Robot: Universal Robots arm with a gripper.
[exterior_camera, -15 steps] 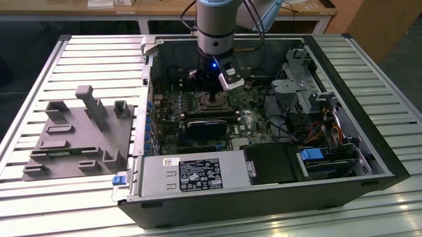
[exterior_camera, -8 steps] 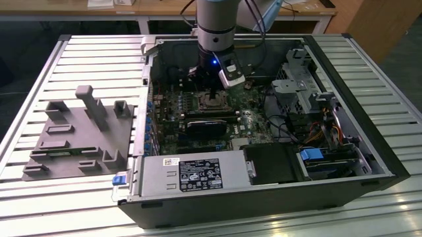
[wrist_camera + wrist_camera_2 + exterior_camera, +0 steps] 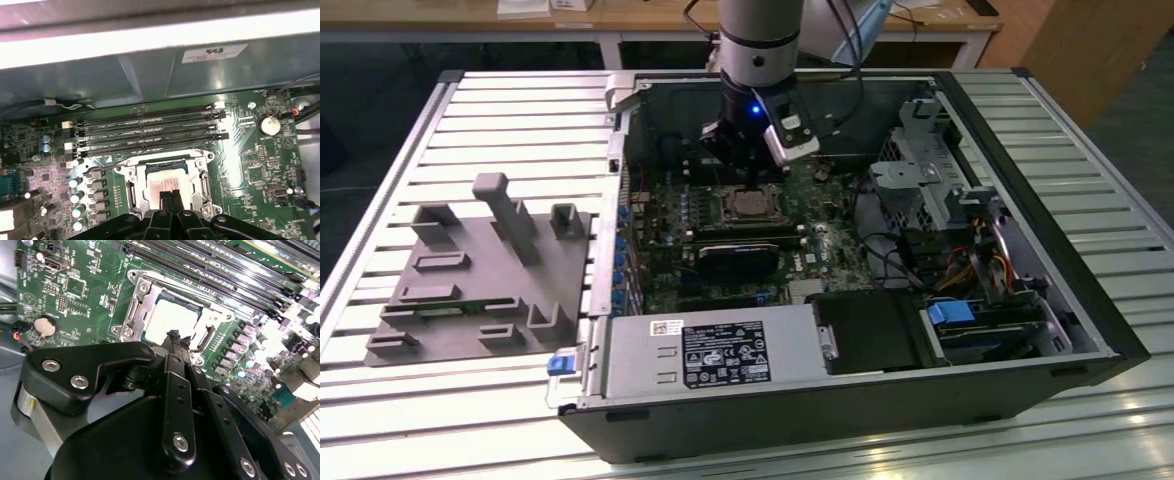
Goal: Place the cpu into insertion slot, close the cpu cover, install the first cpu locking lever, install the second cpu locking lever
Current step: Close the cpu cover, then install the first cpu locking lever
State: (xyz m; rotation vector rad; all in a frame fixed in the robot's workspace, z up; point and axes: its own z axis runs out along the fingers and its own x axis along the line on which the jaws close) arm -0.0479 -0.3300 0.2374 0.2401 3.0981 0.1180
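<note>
Gripper [image 3: 175,337] is seen with the fingers pressed together, only a thin seam between them. Nothing is held.

The cpu [image 3: 172,322] is already seated flat in the insertion slot [image 3: 134,315], silver top up. A strip of its green edge is exposed along one side.

Key relation: the fingertips sit straight over the cpu, at the edge nearest the gripper body rather than over its middle. No sideways offset is seen in either wrist view. In the first wrist view the closed tips [image 3: 170,196] overlap that same near edge of the cpu [image 3: 167,181]. The memory slots [image 3: 150,132] lie on the far side of the slot, their long axis parallel to that edge.

Contact is not confirmed. The tips appear just above or touching the metal top, but the height gap cannot be judged.

In the exterior view the gripper [image 3: 747,175] hangs inside the open case [image 3: 1067,330], with the cpu [image 3: 750,205] directly beneath it. A black block [image 3: 736,255] lies just on the near side of that on the circuit board [image 3: 834,255].

Whether the cpu cover is down over the rim cannot be told from these views. It probably is, given the metal frame lying flat around the cpu. Lever state is not readable either.
</note>
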